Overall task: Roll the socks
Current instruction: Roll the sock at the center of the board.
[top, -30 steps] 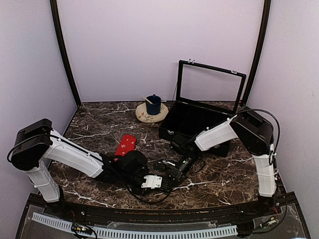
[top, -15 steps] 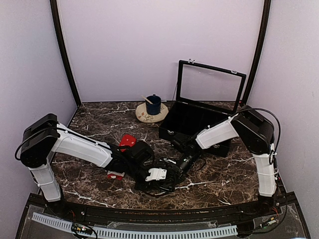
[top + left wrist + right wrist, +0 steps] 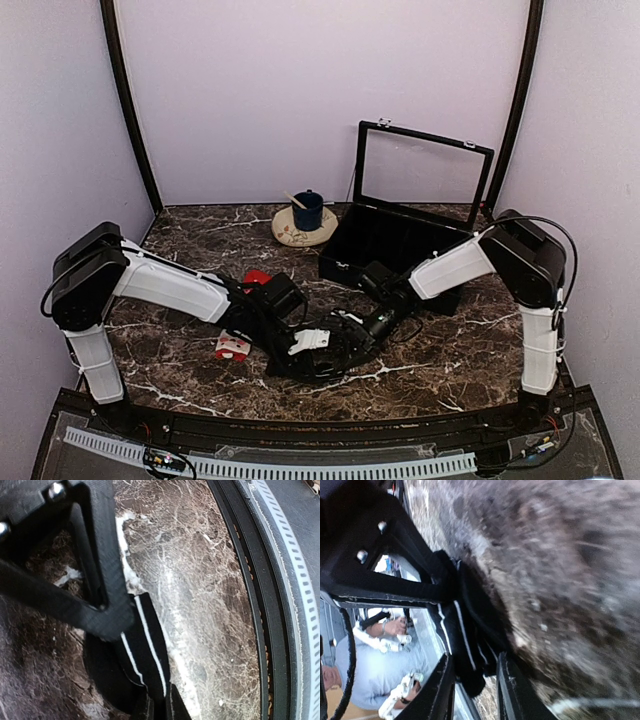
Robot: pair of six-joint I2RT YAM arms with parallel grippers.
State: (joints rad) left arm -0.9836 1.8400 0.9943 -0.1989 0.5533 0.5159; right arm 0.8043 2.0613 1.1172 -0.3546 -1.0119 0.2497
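One change: right gripper has opened partway

Readable text: none on show in any view.
Black sock: thin white stripes only, no letters.
Red sock: white patch on it, too small to read.
Case: plain black, no legible label.
Bench: marble veining, nothing written.

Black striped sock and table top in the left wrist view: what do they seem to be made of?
Black striped sock: soft knit fabric, matte; it folds and its white stripes bend. Table top: looks like polished brown marble with white veins, possibly a printed laminate.
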